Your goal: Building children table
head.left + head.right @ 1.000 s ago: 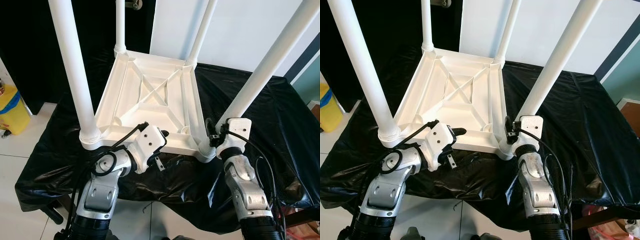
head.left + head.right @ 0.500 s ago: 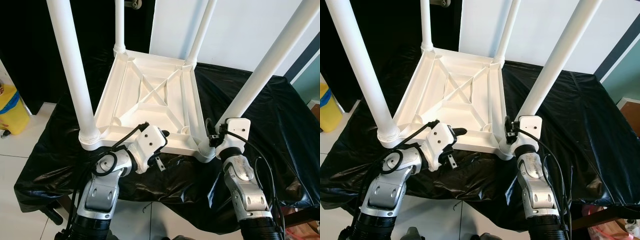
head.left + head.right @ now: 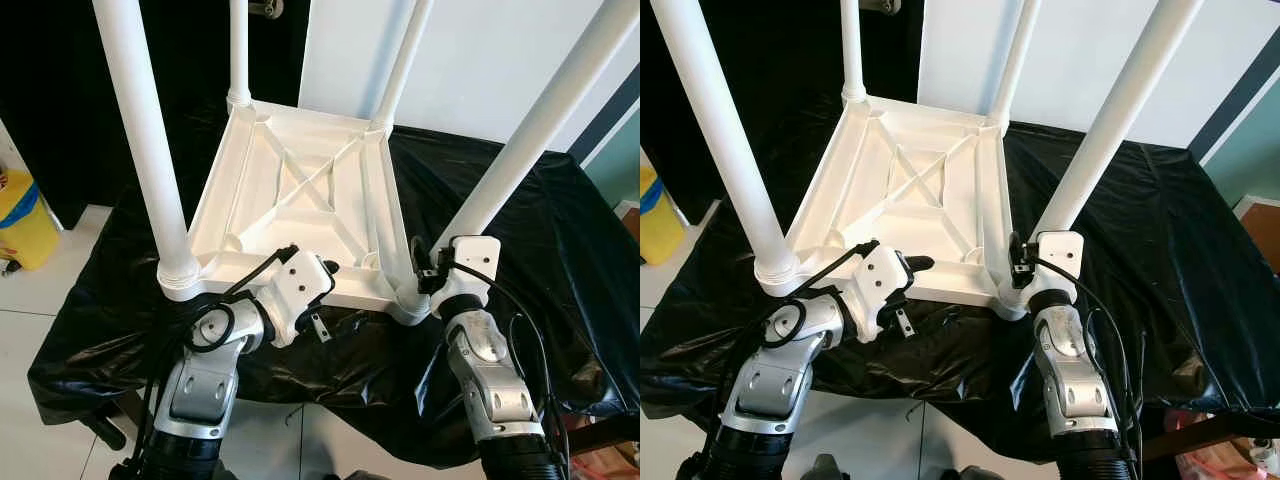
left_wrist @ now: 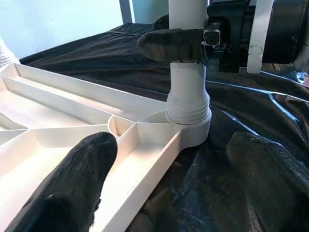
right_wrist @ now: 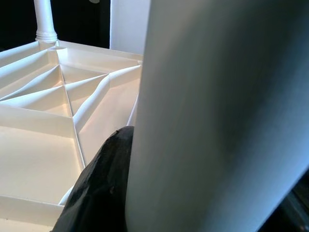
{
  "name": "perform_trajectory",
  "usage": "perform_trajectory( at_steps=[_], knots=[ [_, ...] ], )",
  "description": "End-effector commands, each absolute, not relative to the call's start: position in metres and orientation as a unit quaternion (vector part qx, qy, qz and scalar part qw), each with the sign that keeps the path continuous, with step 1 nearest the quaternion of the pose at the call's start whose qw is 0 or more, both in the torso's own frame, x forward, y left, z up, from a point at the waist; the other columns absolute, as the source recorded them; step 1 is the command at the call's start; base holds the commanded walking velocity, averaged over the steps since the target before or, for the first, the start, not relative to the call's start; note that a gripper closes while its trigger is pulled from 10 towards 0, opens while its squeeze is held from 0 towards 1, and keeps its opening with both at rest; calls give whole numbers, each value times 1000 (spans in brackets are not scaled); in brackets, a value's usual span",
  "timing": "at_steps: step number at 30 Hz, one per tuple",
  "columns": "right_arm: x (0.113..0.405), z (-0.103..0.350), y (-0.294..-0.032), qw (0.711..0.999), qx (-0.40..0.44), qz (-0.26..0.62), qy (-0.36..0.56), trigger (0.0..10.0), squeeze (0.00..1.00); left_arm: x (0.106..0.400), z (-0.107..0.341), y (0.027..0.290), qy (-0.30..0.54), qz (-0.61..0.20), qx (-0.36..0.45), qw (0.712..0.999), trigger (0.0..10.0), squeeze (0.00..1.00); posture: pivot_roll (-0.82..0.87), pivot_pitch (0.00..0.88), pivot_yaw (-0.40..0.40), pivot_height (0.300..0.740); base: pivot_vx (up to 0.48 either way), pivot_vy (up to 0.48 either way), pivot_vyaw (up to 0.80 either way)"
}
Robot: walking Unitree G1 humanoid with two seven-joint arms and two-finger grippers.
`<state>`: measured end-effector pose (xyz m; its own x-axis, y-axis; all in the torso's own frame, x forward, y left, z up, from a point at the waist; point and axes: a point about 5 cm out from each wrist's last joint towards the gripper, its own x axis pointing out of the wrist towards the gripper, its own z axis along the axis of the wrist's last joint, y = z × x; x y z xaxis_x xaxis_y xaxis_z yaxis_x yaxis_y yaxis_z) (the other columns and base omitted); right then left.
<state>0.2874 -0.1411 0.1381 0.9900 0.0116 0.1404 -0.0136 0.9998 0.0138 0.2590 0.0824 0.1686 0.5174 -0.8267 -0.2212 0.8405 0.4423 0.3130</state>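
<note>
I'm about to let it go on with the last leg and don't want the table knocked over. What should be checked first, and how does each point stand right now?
1. Tabletop lies upside down on the black sheet: ok.
2. All four legs stand in their corner sockets: ok.
3. Right gripper is shut on the near right leg just above its threaded collar: ok.
4. Near right leg screwed fully home: cannot tell.
5. Left gripper is open, its fingers astride the tabletop's near edge, holding nothing: ok.
6. Near left leg stands away from the left arm: ok.
</note>
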Motion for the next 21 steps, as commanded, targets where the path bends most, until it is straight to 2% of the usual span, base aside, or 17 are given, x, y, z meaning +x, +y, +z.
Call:
perform_trajectory(
  at_steps=[1, 4, 5, 18, 19, 21],
  knots=[
    [287, 134, -138, 998, -16, 13, -59, 10000, 922, 264, 172, 81, -1, -432, 193, 881, 10000, 0, 182, 21, -203, 740, 0, 0, 0],
    [287, 134, -138, 998, -16, 13, -60, 10000, 922, 264, 172, 81, -1, -432, 193, 881, 10000, 0, 182, 21, -203, 740, 0, 0, 0],
    [288, 135, -138, 998, -13, 17, -61, 10000, 1000, 264, 172, 81, -1, -432, 193, 881, 10000, 0, 183, 22, -203, 740, 0, 0, 0],
    [289, 137, -146, 997, -15, 33, -69, 10000, 1000, 263, 172, 81, 0, -431, 193, 881, 10000, 0, 183, 33, -205, 740, 0, 0, 0],
    [289, 137, -147, 997, -15, 40, -67, 10000, 0, 263, 172, 82, 0, -431, 193, 882, 10000, 0, 184, 34, -203, 740, 0, 0, 0],
    [289, 136, -147, 997, -14, 51, -64, 10000, 0, 263, 172, 82, 0, -430, 193, 882, 10000, 0, 184, 34, -203, 740, 0, 0, 0]
  ],
)
